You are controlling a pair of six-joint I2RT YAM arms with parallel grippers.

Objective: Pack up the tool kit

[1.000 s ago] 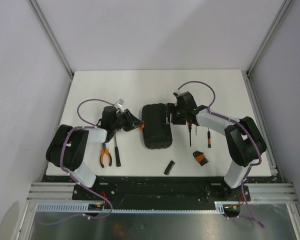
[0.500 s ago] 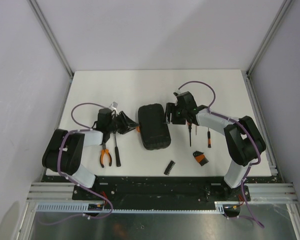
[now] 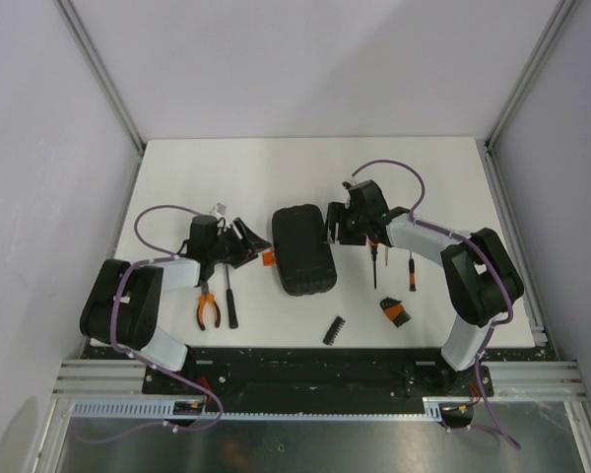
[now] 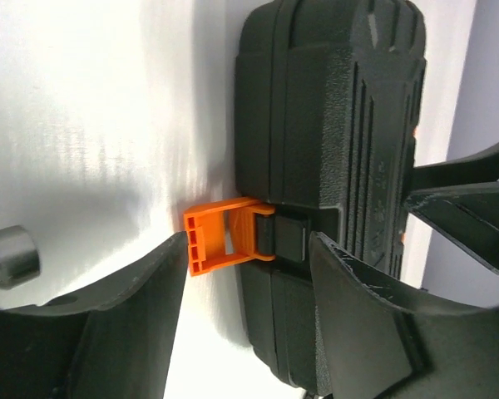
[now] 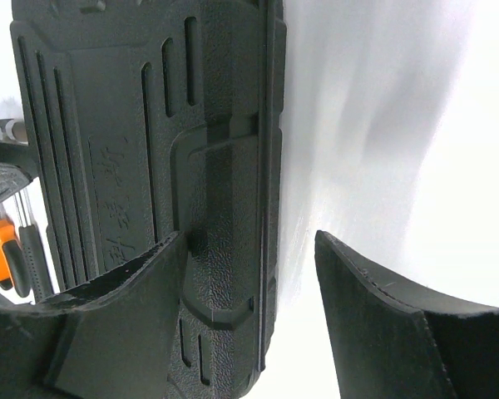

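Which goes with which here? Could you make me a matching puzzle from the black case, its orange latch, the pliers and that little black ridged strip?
Things:
1. black case
2. orange latch
3. pliers
4. ridged strip

Descriptions:
A. sticks out sideways, unfastened
B. orange handles, lying left of the case
C. lid shut, in the middle of the table
D. in front of the case, near the front edge

Pairs: 1-C, 2-A, 3-B, 4-D

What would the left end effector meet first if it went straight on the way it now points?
Most likely the orange latch, sticking out from the closed black tool case, in line between the open fingers of the left end effector. The case wall lies right behind it; exact depth is unclear.
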